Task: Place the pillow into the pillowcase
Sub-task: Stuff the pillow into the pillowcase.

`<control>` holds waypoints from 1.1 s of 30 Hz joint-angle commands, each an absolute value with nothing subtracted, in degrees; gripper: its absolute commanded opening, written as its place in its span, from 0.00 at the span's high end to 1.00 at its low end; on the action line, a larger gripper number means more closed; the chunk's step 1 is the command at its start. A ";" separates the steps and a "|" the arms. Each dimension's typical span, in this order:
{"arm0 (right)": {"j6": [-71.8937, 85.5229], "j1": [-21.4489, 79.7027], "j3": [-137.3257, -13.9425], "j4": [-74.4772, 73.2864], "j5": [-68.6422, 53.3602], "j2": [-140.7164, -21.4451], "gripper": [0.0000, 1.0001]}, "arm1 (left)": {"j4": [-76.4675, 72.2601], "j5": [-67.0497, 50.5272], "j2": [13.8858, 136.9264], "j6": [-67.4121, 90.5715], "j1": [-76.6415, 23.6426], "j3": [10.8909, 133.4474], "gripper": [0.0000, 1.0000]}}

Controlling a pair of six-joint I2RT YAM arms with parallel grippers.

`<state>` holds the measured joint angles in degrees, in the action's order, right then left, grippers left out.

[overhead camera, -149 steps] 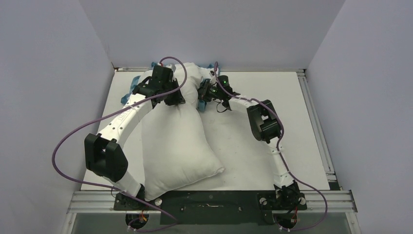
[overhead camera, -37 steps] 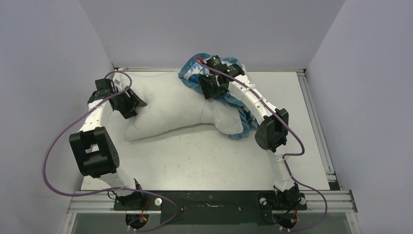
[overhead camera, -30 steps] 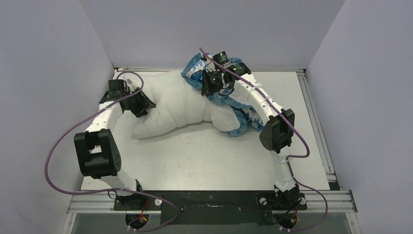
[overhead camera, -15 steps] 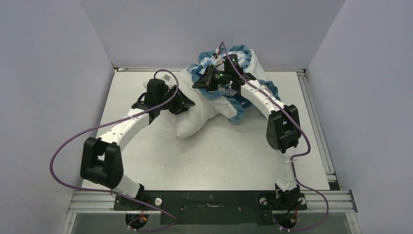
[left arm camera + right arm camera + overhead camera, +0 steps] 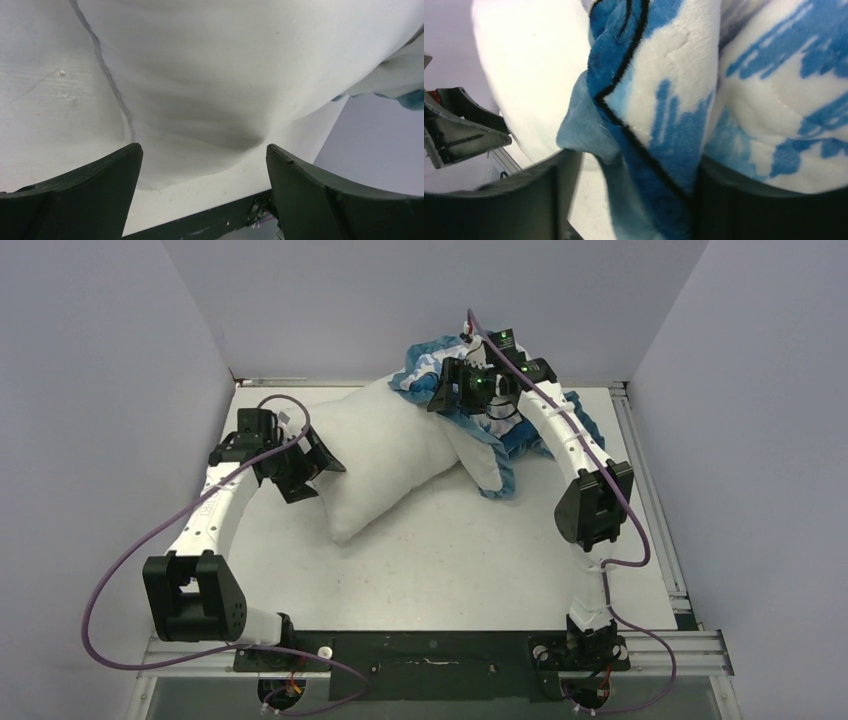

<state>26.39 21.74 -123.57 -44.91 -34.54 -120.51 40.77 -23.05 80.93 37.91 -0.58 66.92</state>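
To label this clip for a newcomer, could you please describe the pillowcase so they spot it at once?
Look to the far edge of the table, right of centre. There, bunched at the right gripper over the far end of the white pillow, is the pillowcase: the only blue-and-white patterned cloth.

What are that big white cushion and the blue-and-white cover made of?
The pillow looks like plain matte woven cloth, perhaps cotton, over soft stuffing: it bulges, dents and shows a sewn seam. The pillowcase looks like plush fleece, likely synthetic: a fuzzy nap, quilted stitch lines, printed blue patches. The exact fibres cannot be told.
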 commanded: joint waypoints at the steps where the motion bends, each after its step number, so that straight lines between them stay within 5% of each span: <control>1: 17.41 23.06 -124.87 -53.34 -27.04 -116.31 0.24 | 48.15 -31.87 82.01 30.96 -0.79 67.73 0.08; 5: 14.77 23.25 -117.91 -54.39 -20.64 -111.53 0.00 | 37.48 -39.75 80.32 36.21 -2.53 59.36 0.08; 11: 11.12 22.68 -102.15 -53.31 -16.22 -103.51 0.10 | 18.14 -42.57 79.25 47.15 -6.85 50.55 0.12; 15: 11.35 23.50 -94.32 -47.35 -18.35 -100.94 0.00 | 7.18 -42.12 80.98 52.79 -9.52 49.77 0.35; 17: 13.27 24.33 -93.94 -44.39 -19.64 -102.15 0.19 | 4.88 -41.29 82.81 53.44 -10.98 51.05 0.52; 19: 14.82 24.59 -97.64 -43.33 -20.84 -105.06 0.53 | 2.01 -40.75 84.02 54.41 -11.80 52.61 0.65; 22: 16.91 24.60 -106.97 -43.32 -23.94 -109.94 0.92 | -3.24 -39.99 84.56 56.50 -12.25 54.36 0.83; 27: 17.57 25.50 -120.75 -43.91 -34.75 -113.93 0.95 | -6.16 -39.38 83.23 57.73 -12.44 58.67 1.00; 33: 23.16 28.02 -117.74 -36.38 -46.26 -108.16 0.95 | -6.88 -38.44 81.99 59.18 -13.88 63.43 1.00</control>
<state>19.40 25.54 -118.24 -41.58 -37.91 -114.24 2.50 -38.85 84.77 57.74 -12.53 57.14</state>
